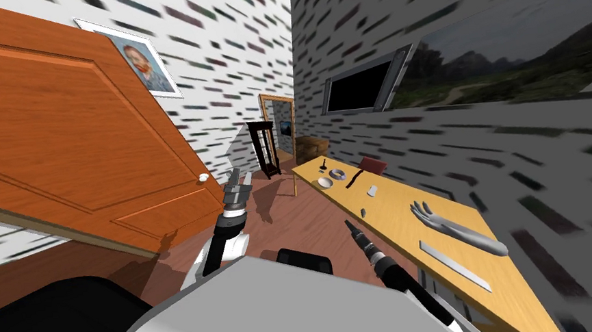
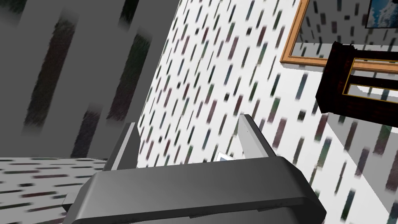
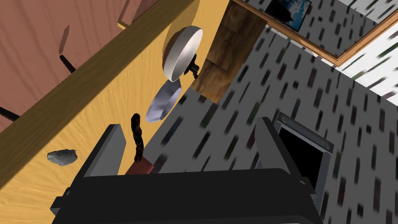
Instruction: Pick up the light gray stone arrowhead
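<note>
Grey and white walls flecked with dark dashes are seen all round, and a long yellow wooden table (image 1: pixel 508 303) is set along the wall on the right. Now to the right gripper (image 1: pixel 348 223): it is held close to the table's long open edge, and in the right wrist view its two fingers (image 3: pixel 112 149) are spread wide, with nothing caught between them. And there it is, the small grey rough-faced stone arrowhead (image 3: pixel 62 156), lying flat on the table top near that edge, just beside one finger but clear of it. In the head view the arrowhead is found between the gripper tip and a small white block (image 1: pixel 371 190). Farther along the table a dark wavy strip (image 3: pixel 137 136), a grey ring (image 3: pixel 163 103) and a round white bowl (image 3: pixel 182 52) are lined up. Nearer the robot, a grey model hand and forearm (image 1: pixel 459 227) and a flat grey bar (image 1: pixel 454 265) are laid on the same top. Over on the left, the left gripper (image 1: pixel 237 179) is raised in front of an orange panelled wooden door (image 1: pixel 43 132), its fingers parted and empty.
</note>
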